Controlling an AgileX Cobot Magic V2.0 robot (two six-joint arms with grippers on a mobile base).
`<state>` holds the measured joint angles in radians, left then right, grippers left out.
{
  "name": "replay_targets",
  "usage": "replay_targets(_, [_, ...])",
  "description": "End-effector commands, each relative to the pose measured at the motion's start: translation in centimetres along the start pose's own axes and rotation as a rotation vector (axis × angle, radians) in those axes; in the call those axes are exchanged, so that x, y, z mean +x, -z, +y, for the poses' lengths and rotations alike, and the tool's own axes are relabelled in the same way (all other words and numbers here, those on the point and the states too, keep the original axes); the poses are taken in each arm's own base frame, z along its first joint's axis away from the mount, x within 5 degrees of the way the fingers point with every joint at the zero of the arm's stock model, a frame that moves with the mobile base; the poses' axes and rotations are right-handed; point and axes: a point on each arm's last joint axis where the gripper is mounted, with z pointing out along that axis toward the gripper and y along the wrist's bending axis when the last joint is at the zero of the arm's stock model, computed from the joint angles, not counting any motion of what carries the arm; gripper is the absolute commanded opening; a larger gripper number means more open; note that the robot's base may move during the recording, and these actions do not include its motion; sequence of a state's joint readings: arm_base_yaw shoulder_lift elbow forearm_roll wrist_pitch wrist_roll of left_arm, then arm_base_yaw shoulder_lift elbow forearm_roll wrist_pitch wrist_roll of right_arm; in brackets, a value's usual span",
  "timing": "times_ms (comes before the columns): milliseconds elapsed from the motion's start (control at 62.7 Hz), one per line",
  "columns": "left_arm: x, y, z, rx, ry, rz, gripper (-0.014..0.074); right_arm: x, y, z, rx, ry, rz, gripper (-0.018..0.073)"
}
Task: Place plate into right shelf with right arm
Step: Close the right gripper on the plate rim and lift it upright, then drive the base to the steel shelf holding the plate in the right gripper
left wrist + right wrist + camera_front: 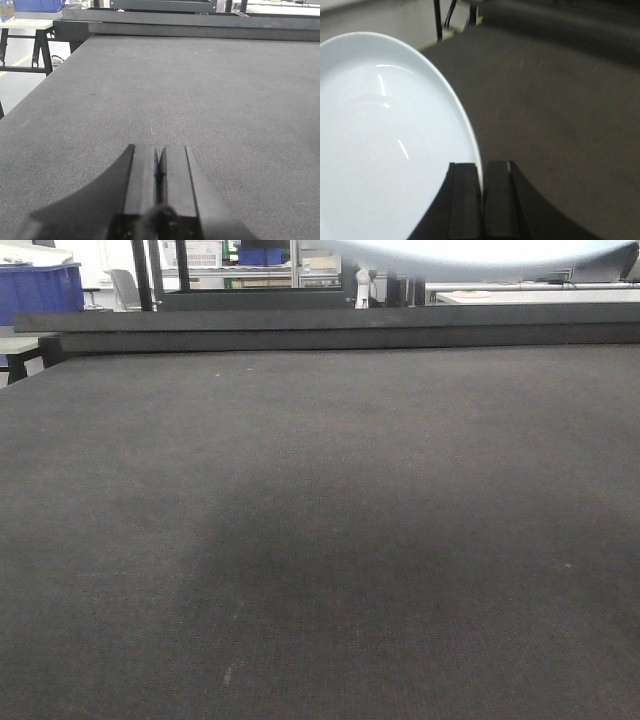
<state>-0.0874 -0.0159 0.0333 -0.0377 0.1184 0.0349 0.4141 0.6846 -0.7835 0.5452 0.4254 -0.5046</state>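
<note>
Wide dark grey table (320, 540) in a workshop, with a plate held up by its edge.
The right gripper (481, 200) has its two fingers closed almost together on the rim of the white plate (385, 140), the thin edge running straight between them at the bottom of the wrist view. The dish spreads out to the left of the frame, clear of the table. In the front view it is only a pale blur along the top edge. The left gripper (159, 167) hangs low over the table, fingers pressed together on nothing. A rack with blue bins (262, 255) sits far back at the upper middle (whether that is the target shelf, I cannot tell). The risk is the grip: a glossy rim pinched at one spot, with the weight hanging to one side, could pivot or slide out on a fast swing, or knock a shelf rail on entry.
</note>
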Motion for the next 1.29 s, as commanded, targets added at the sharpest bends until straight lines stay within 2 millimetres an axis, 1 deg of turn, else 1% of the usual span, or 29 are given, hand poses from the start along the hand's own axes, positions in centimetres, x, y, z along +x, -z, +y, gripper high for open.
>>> replay_targets(0, [-0.5, 0.0, 0.0, 0.003, 0.007, -0.083, -0.0047, -0.8, 3.3, 0.1, 0.062, -0.004, -0.211, 0.0065])
replay_targets(112, [-0.5, 0.0, 0.0, 0.003, 0.007, -0.083, -0.0047, 0.7, 6.3, 0.6, 0.083, 0.007, -0.321, 0.0065])
replay_targets(207, [-0.5, 0.0, 0.0, 0.003, 0.007, -0.083, -0.0047, 1.9, 8.0, 0.7, 0.103, 0.013, -0.402, 0.0065])
replay_targets(287, [-0.5, 0.0, 0.0, 0.003, 0.007, -0.083, -0.0047, 2.9, 9.2, 0.8, 0.125, 0.014, -0.473, 0.0065])
replay_targets(335, [-0.5, 0.0, 0.0, 0.003, 0.007, -0.083, -0.0047, 3.3, 9.9, 0.8, 0.140, 0.016, -0.523, 0.0065])
replay_targets(431, [-0.5, 0.0, 0.0, 0.003, 0.007, -0.083, -0.0047, 3.7, 10.7, 0.6, 0.172, 0.013, -0.598, 0.0065])
replay_targets(542, [-0.5, 0.0, 0.0, 0.003, 0.007, -0.083, -0.0047, 3.6, 10.9, 0.4, 0.192, 0.009, -0.633, 0.0065])
replay_targets(1276, [-0.5, 0.0, 0.0, 0.003, 0.007, -0.083, -0.0047, 3.6, 10.9, 0.4, 0.192, 0.009, -0.633, 0.0065])
